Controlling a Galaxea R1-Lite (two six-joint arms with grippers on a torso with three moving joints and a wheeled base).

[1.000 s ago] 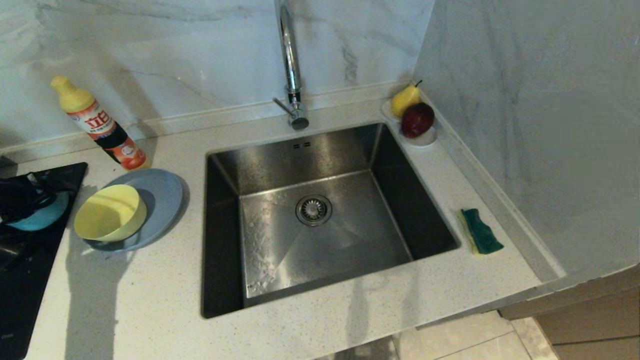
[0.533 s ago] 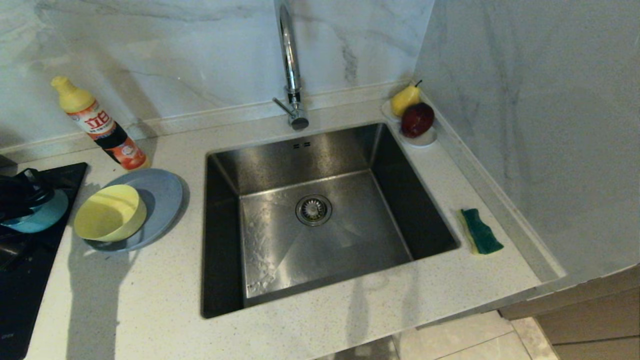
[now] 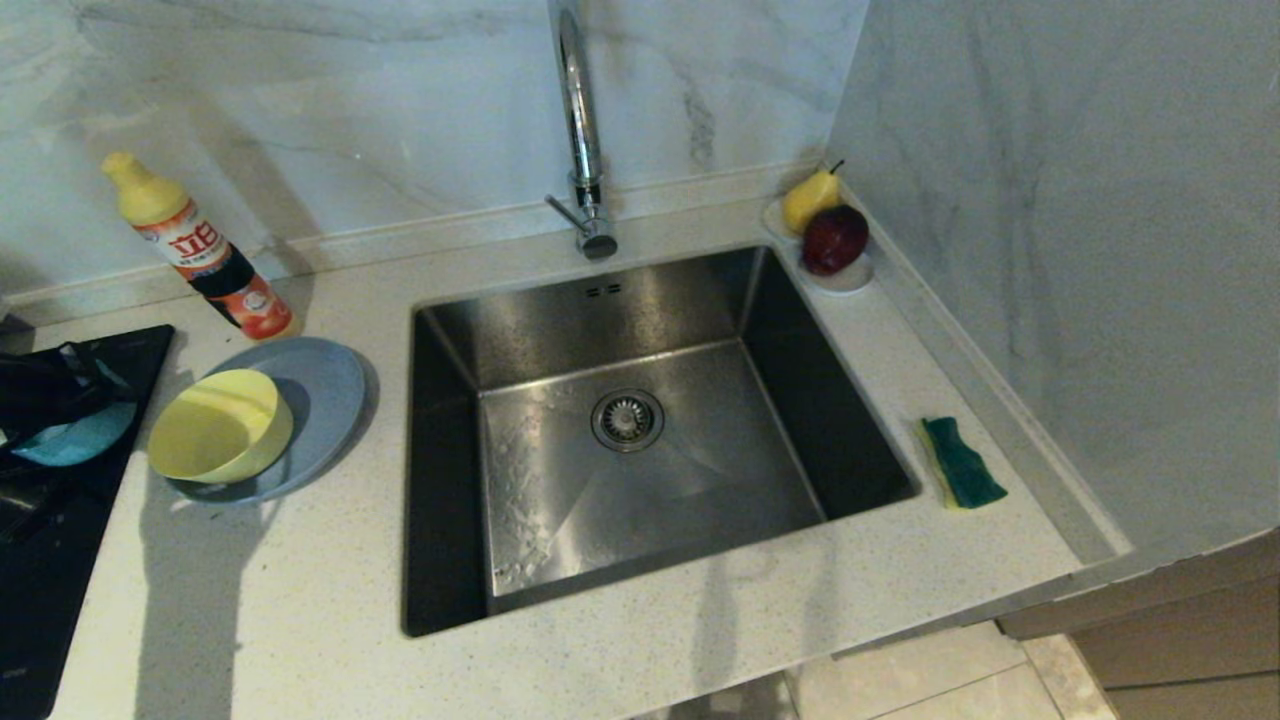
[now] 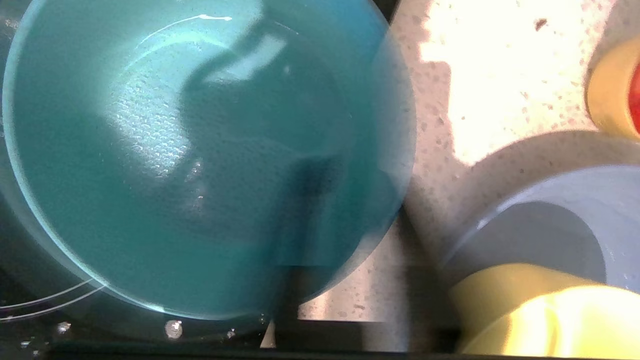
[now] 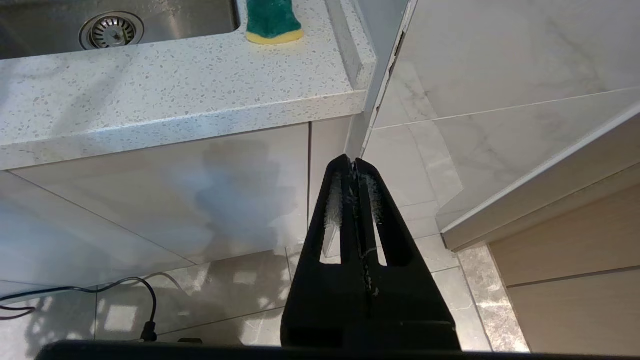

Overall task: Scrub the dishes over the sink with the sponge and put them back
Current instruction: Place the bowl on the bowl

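Observation:
The teal-blue bowl (image 3: pixel 72 440) sits on the black cooktop at the far left. My left gripper (image 3: pixel 45 395) is on top of it and hides most of it. In the left wrist view the bowl (image 4: pixel 175 150) fills the frame, and my left gripper (image 4: pixel 367 210) is closing on its rim, one finger inside and one outside. The yellow bowl (image 3: pixel 220 425) lies tilted on the grey-blue plate (image 3: pixel 325 385), just right of the cooktop. The sponge (image 3: pixel 962 462) lies green face up on the counter right of the sink (image 3: pixel 620 300). My right gripper (image 5: pixel 353 162) hangs shut and empty below the counter's edge.
A detergent bottle (image 3: pixel 200 255) stands behind the plate. The chrome faucet (image 3: pixel 580 130) rises behind the sink. A small white dish with a pear and an apple (image 3: pixel 830 235) sits in the back right corner. The black cooktop (image 3: pixel 50 570) covers the left edge. A marble wall closes off the right.
My left gripper is closing on the teal-blue bowl's rim, and the bowl has shifted slightly under it. The right arm has not moved.

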